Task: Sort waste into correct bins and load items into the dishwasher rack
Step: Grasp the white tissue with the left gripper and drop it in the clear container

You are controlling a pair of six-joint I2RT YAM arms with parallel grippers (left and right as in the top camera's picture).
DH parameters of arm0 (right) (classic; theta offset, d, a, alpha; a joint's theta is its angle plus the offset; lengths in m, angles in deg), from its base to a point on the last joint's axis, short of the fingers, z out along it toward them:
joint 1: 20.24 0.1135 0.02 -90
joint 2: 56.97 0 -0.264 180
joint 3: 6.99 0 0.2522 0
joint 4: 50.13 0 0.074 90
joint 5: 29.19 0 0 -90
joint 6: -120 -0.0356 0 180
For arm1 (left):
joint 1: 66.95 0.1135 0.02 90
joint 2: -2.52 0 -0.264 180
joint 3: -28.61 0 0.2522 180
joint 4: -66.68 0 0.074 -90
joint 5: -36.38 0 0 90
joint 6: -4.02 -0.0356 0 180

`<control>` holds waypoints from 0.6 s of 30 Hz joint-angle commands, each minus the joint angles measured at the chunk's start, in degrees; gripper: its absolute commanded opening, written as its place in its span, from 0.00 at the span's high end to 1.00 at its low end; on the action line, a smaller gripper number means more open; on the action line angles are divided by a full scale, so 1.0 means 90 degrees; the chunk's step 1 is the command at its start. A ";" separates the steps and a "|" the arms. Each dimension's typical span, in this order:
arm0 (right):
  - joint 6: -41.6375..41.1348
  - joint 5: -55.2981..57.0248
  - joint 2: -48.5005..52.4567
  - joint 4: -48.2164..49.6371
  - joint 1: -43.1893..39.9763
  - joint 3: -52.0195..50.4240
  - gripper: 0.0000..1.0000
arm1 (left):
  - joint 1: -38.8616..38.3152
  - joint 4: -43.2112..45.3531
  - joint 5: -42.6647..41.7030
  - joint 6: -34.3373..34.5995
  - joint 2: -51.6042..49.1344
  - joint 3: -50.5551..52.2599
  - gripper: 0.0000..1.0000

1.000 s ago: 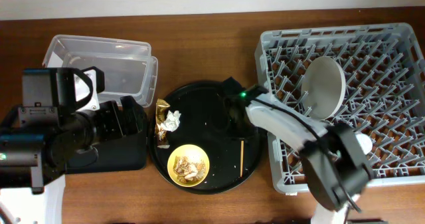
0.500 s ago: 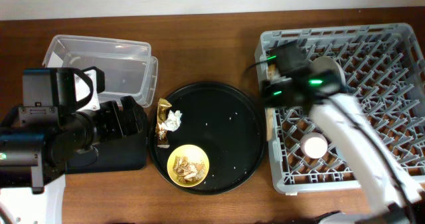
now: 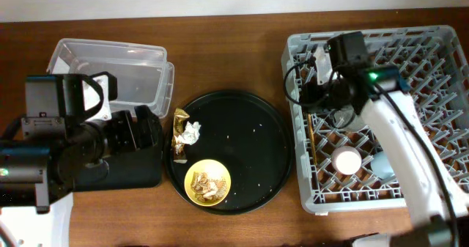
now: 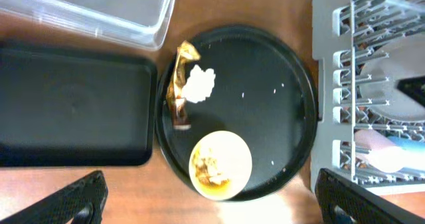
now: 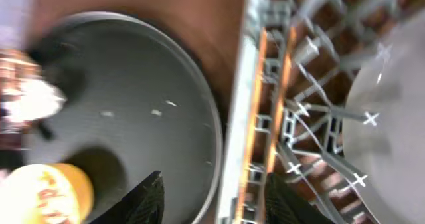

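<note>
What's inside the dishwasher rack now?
The dishwasher rack holds chopsticks along the edge nearest the round tray, a grey plate among the pegs, a pink cup and a blue cup. The right arm hides part of the plate.

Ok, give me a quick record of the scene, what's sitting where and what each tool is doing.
In dishwasher rack: chopsticks, grey plate, pink cup, blue cup
On round black tray: tissue, gold wrapper, yellow bowl of food scraps
Clear tub: no waste visible
Black rectangular tray: no waste visible
Left tool: open, empty
Right tool: open, empty, at rack's left edge
</note>
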 commanded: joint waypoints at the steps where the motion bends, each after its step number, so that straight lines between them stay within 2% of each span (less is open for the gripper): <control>1: -0.0444 -0.0223 -0.1462 -0.0109 0.0542 0.0248 0.52 | -0.0612 0.0692 0.0498 -0.0306 -0.0262 0.1030 0.02; 2: -0.0580 -0.0197 -0.2132 -0.0146 0.0573 0.0248 0.50 | -0.0918 0.1044 0.0498 -0.0304 -0.0554 0.1571 0.08; 6: -0.0576 -0.0180 -0.3594 -0.0202 0.0595 0.0245 0.41 | -0.1326 0.1528 0.0925 -0.0304 -0.1270 0.1802 0.11; 9: -0.0576 -0.0182 -0.3937 -0.0401 0.0595 0.0245 0.40 | -0.1576 0.1892 0.0952 -0.0304 -0.1712 0.1804 0.11; 10: -0.0573 -0.0182 -0.3922 -0.0527 0.0595 0.0245 0.36 | -0.1642 0.1870 0.0947 -0.0301 -0.1836 0.1804 0.10; 11: -0.0566 -0.0253 -0.3925 -0.0573 0.0595 0.0248 0.33 | -0.1661 0.1775 0.0947 -0.0301 -0.1916 0.1804 0.00; 15: -0.0406 -0.0274 -0.4090 -0.0333 0.0595 0.0270 0.26 | -0.1661 0.1707 0.0950 -0.0304 -0.1936 0.1807 0.00; 16: -0.0406 -0.0274 -0.4112 -0.0338 0.0595 0.0270 0.22 | -0.1664 0.1853 0.0945 -0.0304 -0.1936 0.1863 0.00; 18: -0.0408 -0.0274 -0.4112 -0.0427 0.0595 0.0267 0.02 | -0.1773 0.2703 0.1161 -0.0333 -0.2023 0.2412 0.04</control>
